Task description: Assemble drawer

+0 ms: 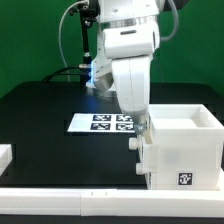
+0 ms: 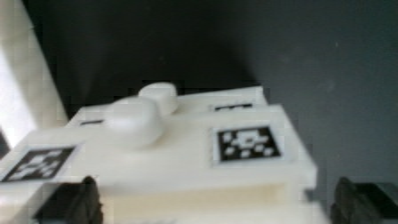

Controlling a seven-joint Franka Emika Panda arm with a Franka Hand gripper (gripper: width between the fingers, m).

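The drawer's large white casing (image 1: 190, 150) stands at the exterior view's right and carries a tag on its front. A smaller white tray (image 1: 149, 163) sits against the casing's left side, and I cannot tell how far in it is. In the wrist view the tray (image 2: 178, 150) shows its round knob (image 2: 139, 112) and two square tags. My gripper (image 1: 143, 137) hangs over the tray. Its dark fingertips (image 2: 75, 200) stand wide apart on either side of the tray face, with a small gap at one side. The gripper (image 2: 217, 202) is open.
The marker board (image 1: 108, 123) lies on the black table behind the gripper. A long white rail (image 1: 70, 200) runs along the front edge. A small white part (image 1: 5, 155) shows at the exterior view's far left.
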